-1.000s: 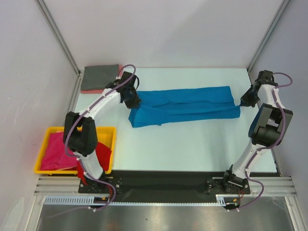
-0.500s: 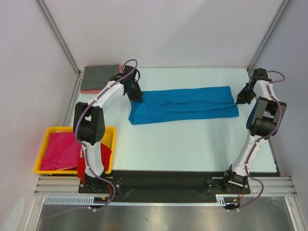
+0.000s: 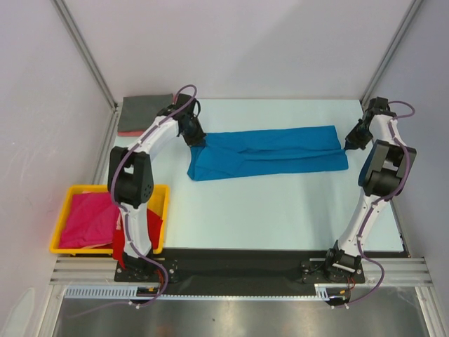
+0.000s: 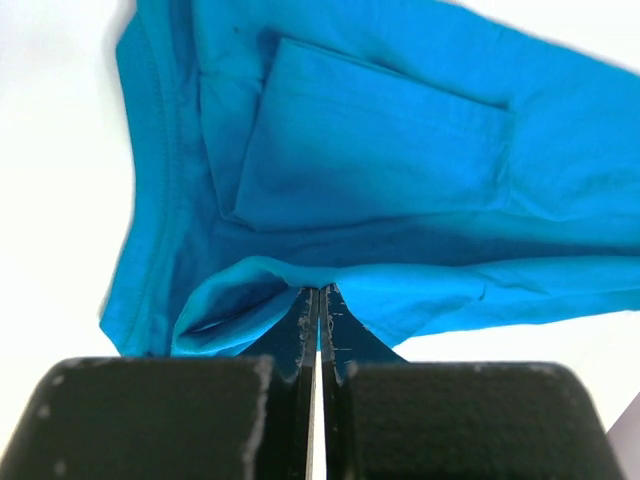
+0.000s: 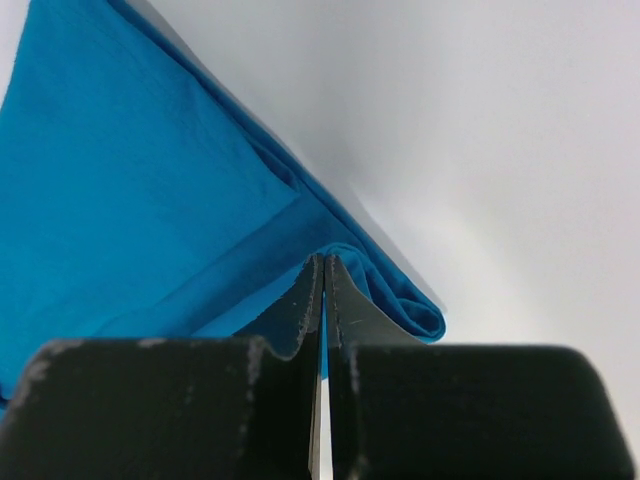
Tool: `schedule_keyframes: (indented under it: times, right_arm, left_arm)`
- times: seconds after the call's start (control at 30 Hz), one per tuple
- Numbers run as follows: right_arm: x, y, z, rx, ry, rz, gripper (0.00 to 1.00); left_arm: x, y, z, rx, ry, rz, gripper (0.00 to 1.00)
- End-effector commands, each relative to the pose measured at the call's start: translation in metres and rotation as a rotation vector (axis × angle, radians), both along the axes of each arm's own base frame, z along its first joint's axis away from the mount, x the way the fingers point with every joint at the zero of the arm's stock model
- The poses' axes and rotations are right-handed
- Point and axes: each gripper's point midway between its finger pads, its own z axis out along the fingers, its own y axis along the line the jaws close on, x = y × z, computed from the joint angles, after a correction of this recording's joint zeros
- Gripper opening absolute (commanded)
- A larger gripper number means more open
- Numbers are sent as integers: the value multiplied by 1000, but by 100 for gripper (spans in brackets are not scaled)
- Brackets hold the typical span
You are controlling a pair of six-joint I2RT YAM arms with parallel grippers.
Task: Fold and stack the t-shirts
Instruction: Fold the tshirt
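Observation:
A bright blue t-shirt (image 3: 270, 151) lies as a long folded strip across the far middle of the table. My left gripper (image 3: 197, 140) is shut on its upper left edge; the left wrist view shows blue cloth (image 4: 400, 160) pinched at the fingertips (image 4: 306, 305). My right gripper (image 3: 348, 145) is shut on the strip's right end; the right wrist view shows the folded blue edge (image 5: 150, 180) between the fingertips (image 5: 308, 290). A folded dark grey t-shirt (image 3: 145, 112) lies on a salmon pink one at the far left corner. A magenta t-shirt (image 3: 88, 219) and a red one (image 3: 149, 226) sit in the yellow bin.
The yellow plastic bin (image 3: 163, 196) stands at the near left beside the left arm's base. Metal frame posts rise at the far left (image 3: 84, 53) and far right (image 3: 393, 49) corners. White walls close in both sides.
Both grippers moved toward the far edge of the table, dragging the blue strip's near side with them; the strip now lies flatter and straighter. Both stayed shut on the cloth.

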Motion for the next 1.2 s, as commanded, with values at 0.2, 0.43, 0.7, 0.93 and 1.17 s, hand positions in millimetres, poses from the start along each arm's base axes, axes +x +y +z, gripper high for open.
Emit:
schedule_keyframes:
  times: [0.2, 0.43, 0.7, 0.93, 1.17]
  right_arm:
    - [14, -5, -2, -14, 4, 15, 0]
    - [20, -5, -1, -21, 1, 20, 3]
    - [23, -7, -1, -25, 9, 21, 3]
    - [24, -6, 0, -25, 9, 15, 3]
    - [28, -6, -1, -26, 5, 17, 12]
  left_arm:
    - [18, 3, 8, -16, -37, -5, 0]
    - [22, 4, 1, -20, -27, -6, 0]
    - [27, 5, -1, -24, -26, -10, 0]
    - [32, 2, -1, -36, -30, -17, 0]
    - [38, 6, -8, -37, -20, -4, 0]
